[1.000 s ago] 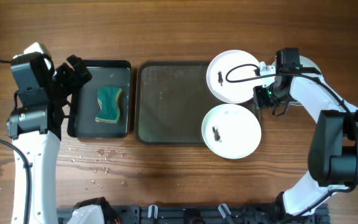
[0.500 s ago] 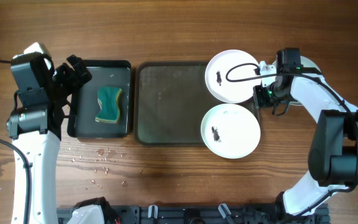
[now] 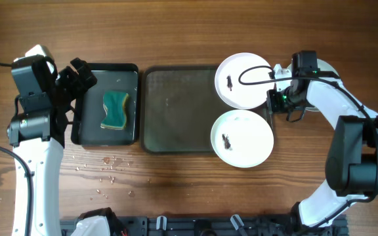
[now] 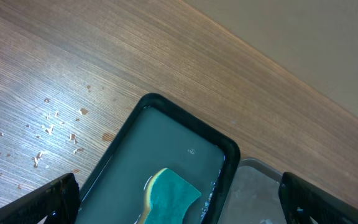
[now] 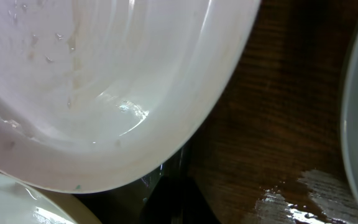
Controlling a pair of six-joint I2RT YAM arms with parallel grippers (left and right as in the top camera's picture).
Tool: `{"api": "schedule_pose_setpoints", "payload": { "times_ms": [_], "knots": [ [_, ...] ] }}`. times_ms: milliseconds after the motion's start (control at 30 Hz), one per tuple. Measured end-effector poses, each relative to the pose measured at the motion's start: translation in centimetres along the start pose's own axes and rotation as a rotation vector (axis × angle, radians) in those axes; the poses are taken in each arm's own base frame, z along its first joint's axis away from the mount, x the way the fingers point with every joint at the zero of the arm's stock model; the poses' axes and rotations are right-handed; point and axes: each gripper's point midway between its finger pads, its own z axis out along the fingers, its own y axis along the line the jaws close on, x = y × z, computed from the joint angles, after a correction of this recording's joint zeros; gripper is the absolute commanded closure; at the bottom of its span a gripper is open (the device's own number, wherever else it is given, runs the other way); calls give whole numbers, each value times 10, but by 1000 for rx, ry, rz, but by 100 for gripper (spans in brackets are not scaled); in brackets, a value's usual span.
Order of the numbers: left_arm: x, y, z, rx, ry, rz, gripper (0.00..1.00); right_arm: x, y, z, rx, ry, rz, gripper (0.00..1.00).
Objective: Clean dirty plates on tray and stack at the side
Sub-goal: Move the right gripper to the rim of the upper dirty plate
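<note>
Spreading under everything is the brown wooden table [image 3: 189,190], and at its centre lies the large dark grey-green rectangular tray [image 3: 176,111], most of its floor bare. At that tray's 9 o'clock sits the smaller glossy black tray [image 3: 110,65], holding water. Your two round white shallow plates both overhang the big tray's right rim: the upper white plate [image 3: 241,95] at its 2 o'clock and the lower white plate [image 3: 251,141] at its 4 o'clock, rims touching or nearly so. You look to be at the opening step, shifting the big tray with the plates on it before any wiping. The right gripper [image 3: 272,101] is closed at the upper white plate's 4 o'clock rim, and the wrist view suggests it pinches the big tray's right rim, with the plate spreading toward the gripper's 10 o'clock. The left gripper [image 3: 77,75] hangs spread wide and empty at the black tray's 10 o'clock corner. The green-and-yellow sponge [image 3: 115,109] lies in the water toward that gripper's 4 o'clock. Next you would need to let the big tray's rim go once the tray is in place, then fetch that sponge. Each plate carries a small black smear [image 3: 230,82].
</note>
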Motion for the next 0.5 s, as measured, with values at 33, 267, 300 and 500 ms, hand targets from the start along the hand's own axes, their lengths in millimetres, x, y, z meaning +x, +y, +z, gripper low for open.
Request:
{"api": "schedule_pose_setpoints", "payload": {
  "times_ms": [33,267,300,500],
  "knots": [
    [0,0,0,0,0,0,0,0,0,0,-1,2,7,95],
    [0,0,0,0,0,0,0,4,2,0,-10,18,64,95],
    [0,0,0,0,0,0,0,4,2,0,-9,18,70,95],
    [0,0,0,0,0,0,0,4,2,0,-9,18,87,95]
  ]
}}
